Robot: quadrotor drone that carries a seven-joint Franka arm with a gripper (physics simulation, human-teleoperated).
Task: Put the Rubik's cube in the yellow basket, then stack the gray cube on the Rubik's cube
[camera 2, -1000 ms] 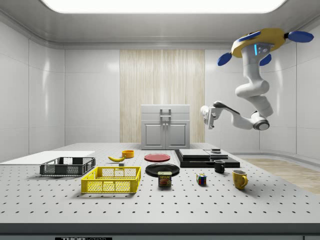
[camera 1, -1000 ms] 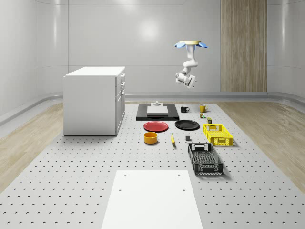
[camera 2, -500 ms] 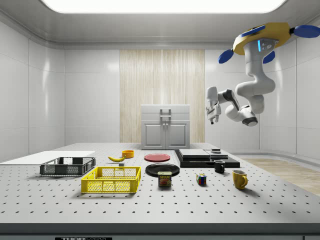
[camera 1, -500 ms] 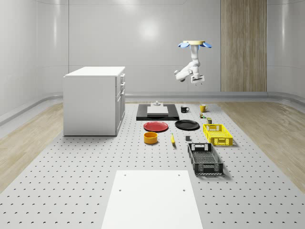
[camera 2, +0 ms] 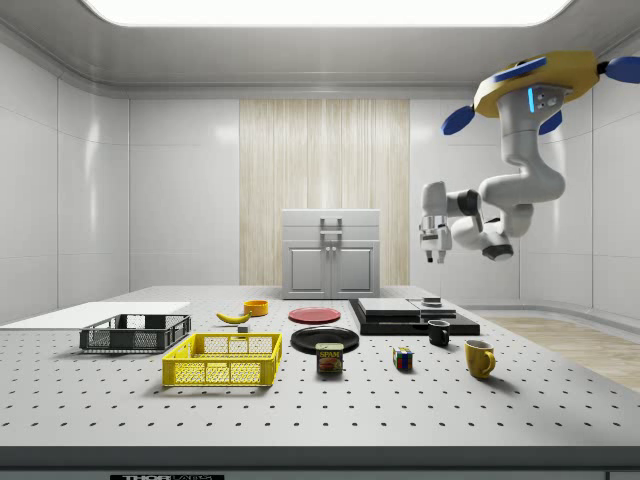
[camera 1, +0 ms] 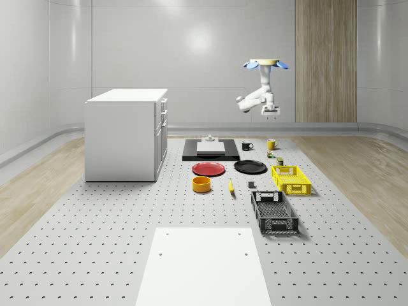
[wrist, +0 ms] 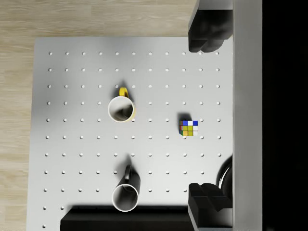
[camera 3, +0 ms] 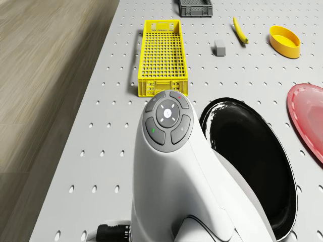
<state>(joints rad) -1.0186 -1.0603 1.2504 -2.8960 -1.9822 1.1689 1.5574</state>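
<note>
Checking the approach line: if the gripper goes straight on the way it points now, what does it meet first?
Likely bare table. The gripper, fingers open, points straight down, high above the table's far end while the drone hovers. Rubik's cube sits slightly off the fingers' midline; depth unclear.

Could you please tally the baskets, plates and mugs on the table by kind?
Baskets: 2 (yellow basket, black basket)
Plates: 2 (red plate, black plate)
Mugs: 2 (yellow mug, black mug)
Total: 6
</note>
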